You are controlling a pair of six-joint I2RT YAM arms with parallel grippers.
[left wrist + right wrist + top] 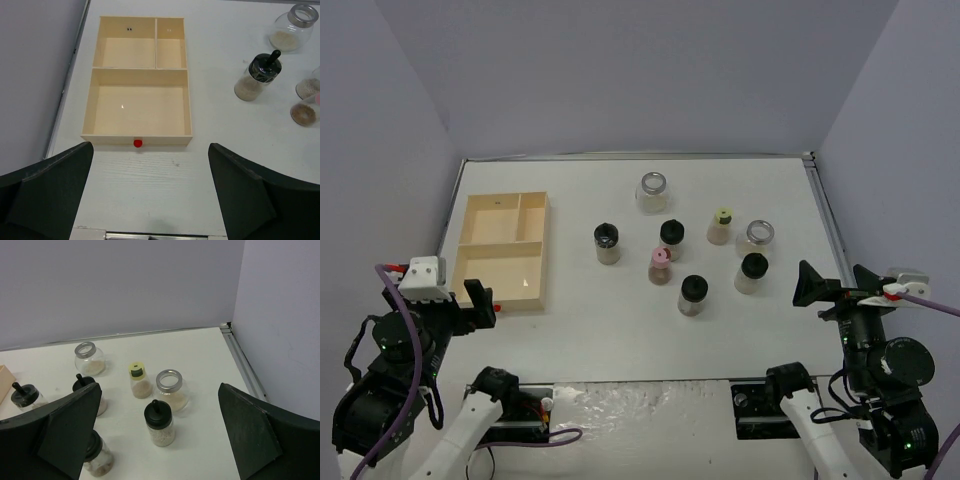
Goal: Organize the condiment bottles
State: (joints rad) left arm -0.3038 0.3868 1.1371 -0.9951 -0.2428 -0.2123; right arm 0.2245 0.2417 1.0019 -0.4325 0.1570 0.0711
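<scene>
1. Down at the near edge, the left end effector hangs released, fingers spread wide with nothing between them. It faces the tray, which lies just ahead of it on the counter.
2. Likewise, the right end effector is released and bare, held back at the counter's right side. Both arms seem parked apart so that either can reach in without crossing the other.
3. Nearest of the jars is a black-capped jar, between the arms but closer to the right one. A second black-capped jar stands just ahead and left of the right end effector, probably its easiest first pick.
4. Farther back stand the pink-capped jar, a third black-capped jar, a fourth black-capped jar, a silver-lidded jar and the yellow-green-capped jar. All are upright and loosely scattered, none touching its neighbour.
5. Farthest is the wider silver-lidded jar, alone near the back.
6. No jar sits in the tray's three compartments, so the sorting looks not yet begun. Every jar lies to the right of the tray and well apart from the left end effector. The tray seems set on the left as the drop-off side.
</scene>
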